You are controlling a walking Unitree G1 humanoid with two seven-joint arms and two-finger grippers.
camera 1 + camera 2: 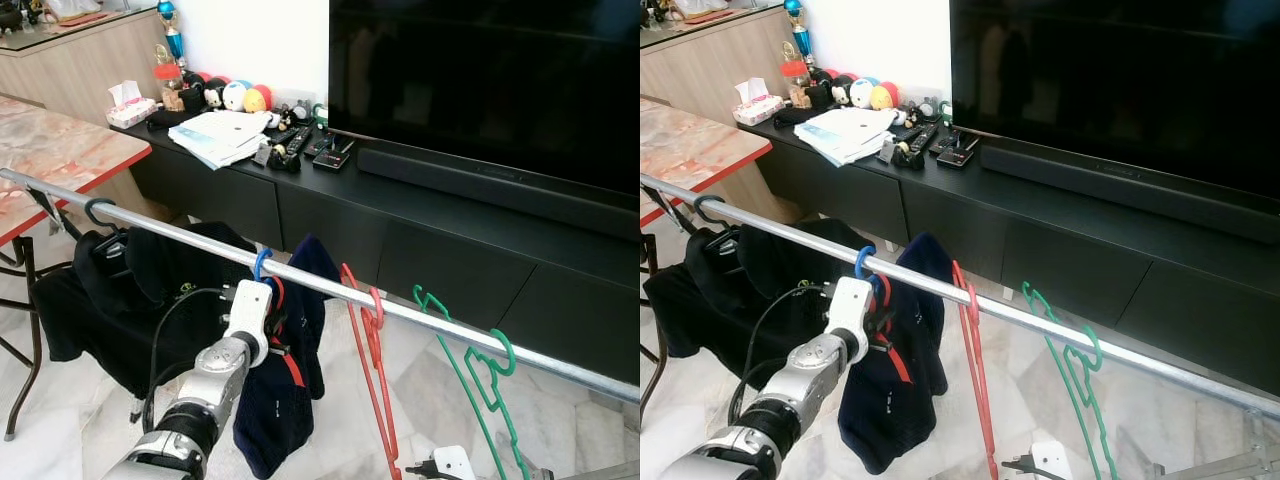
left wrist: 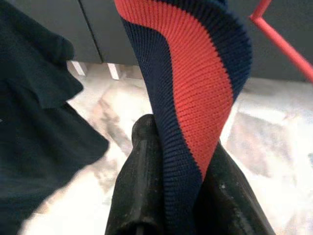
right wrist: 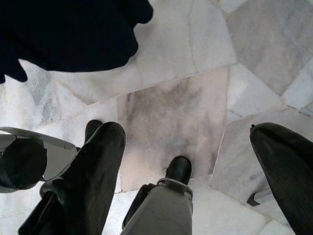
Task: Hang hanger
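A blue hanger [image 1: 261, 262] is hooked over the slanting metal rail [image 1: 420, 318] and carries a navy garment [image 1: 275, 400] with a red stripe. My left gripper [image 1: 277, 335] reaches up just below the rail and is shut on the garment's collar; in the left wrist view the striped knit [image 2: 190, 73] is pinched between the black fingers [image 2: 142, 161]. Further right on the rail hang a bare red hanger [image 1: 375, 370] and a bare green hanger [image 1: 480, 380]. My right gripper [image 3: 188, 132] hangs low over the marble floor, open and holding nothing.
A black garment [image 1: 110, 290] on a black hanger hangs at the rail's left end. A low black TV cabinet [image 1: 420, 240] with a large TV [image 1: 500, 80] runs behind the rail. A marble-topped table [image 1: 60, 150] stands at left. The rack's base [image 3: 29, 156] is near the right gripper.
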